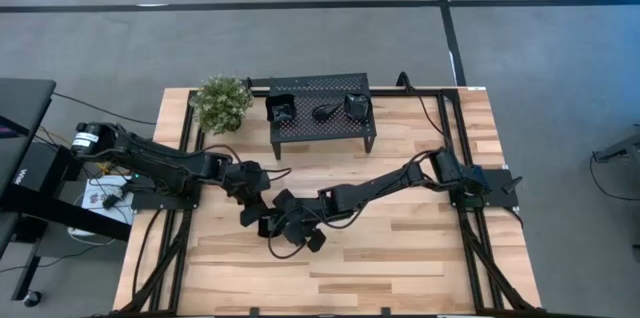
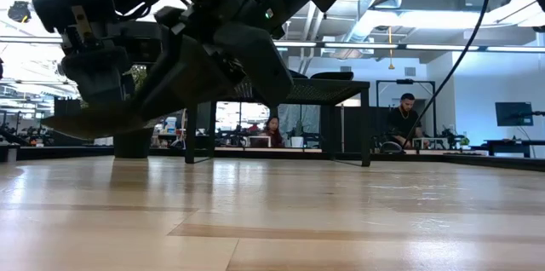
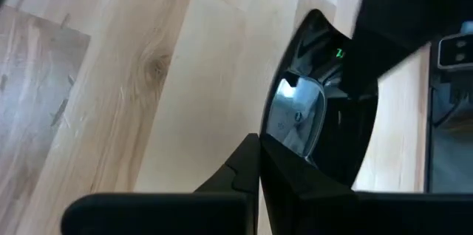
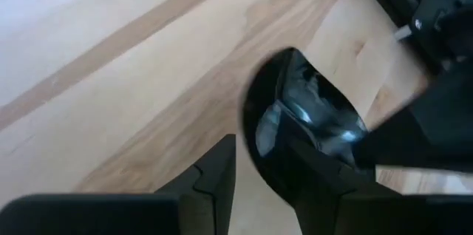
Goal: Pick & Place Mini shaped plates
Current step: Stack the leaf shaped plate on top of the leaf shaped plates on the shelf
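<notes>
— Wood tabletop under both my grippers; what now?

— My left gripper [image 3: 259,179] is clamped on a plate [image 3: 314,117], held above the wood. My right gripper [image 4: 259,172], half-open, straddles its far rim. I'd close firmly before the left lets go.

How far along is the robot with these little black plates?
Three dark pieces, likely plates, sit on the stand. The left hand grips one plate mid-table, the right hand at it too. What remains is placing it; no others show away from the stand.
</notes>
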### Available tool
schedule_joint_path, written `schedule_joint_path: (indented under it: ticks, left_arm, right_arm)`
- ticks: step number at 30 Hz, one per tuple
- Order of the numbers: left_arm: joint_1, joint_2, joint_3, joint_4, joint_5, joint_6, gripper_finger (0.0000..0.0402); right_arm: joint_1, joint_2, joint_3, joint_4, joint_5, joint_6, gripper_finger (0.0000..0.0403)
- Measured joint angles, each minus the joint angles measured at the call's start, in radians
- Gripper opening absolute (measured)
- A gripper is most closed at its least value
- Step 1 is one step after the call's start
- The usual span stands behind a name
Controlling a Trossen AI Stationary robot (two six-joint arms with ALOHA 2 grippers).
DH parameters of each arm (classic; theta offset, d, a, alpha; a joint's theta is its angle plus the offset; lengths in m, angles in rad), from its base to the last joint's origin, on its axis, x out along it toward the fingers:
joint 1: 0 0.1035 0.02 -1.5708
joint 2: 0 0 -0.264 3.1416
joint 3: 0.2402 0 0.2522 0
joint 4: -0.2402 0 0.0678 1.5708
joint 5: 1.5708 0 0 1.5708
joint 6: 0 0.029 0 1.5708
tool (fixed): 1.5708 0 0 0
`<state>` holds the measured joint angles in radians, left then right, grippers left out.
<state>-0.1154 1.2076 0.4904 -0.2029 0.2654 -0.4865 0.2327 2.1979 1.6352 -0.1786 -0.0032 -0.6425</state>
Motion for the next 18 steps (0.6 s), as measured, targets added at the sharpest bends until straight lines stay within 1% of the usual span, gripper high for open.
schedule_joint_path:
  ticks: [4,11,14,18]
  left_arm:
    - [0.029,0.000,0.000,0.002,0.022,-0.001,0.0008]
    - [0.057,0.000,0.000,0.002,0.039,-0.001,0.0008]
    - [0.057,0.000,0.000,0.002,0.039,-0.004,0.0008]
    - [0.057,0.000,0.000,0.003,0.040,-0.026,0.0008]
  right_arm:
    - [0.015,0.000,0.000,0.001,0.000,-0.044,0.0107]
    - [0.022,0.000,0.000,0.005,0.000,-0.048,0.0101]
    - [0.020,0.000,0.000,0.007,0.001,-0.047,0.0082]
    - [0.012,0.000,0.000,0.007,0.002,-0.047,0.0045]
